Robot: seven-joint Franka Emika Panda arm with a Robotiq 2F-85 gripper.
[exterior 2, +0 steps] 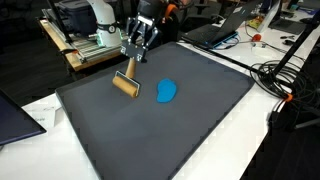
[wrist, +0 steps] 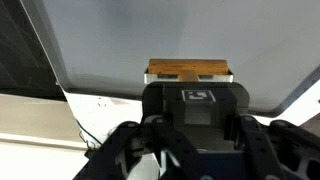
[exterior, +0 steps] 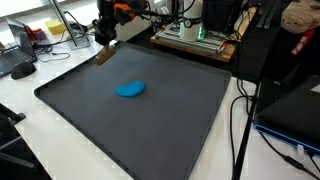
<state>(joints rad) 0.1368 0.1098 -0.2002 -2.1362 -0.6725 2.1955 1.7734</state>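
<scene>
My gripper hangs over the far corner of a dark grey mat, shut on the light wooden handle of a hand roller. The roller is tilted, with its lower edge well above the mat. A soft blue lump lies on the mat a short way beside the roller, apart from it. In an exterior view the gripper is at the mat's back left corner, and the blue lump sits near the middle. In the wrist view the wooden roller shows beyond the gripper; the fingertips are hidden.
Another robot arm stands just behind the mat. Cables run along the mat's side, with more cables beside it. A laptop lies off a mat corner. A mouse rests on the white table.
</scene>
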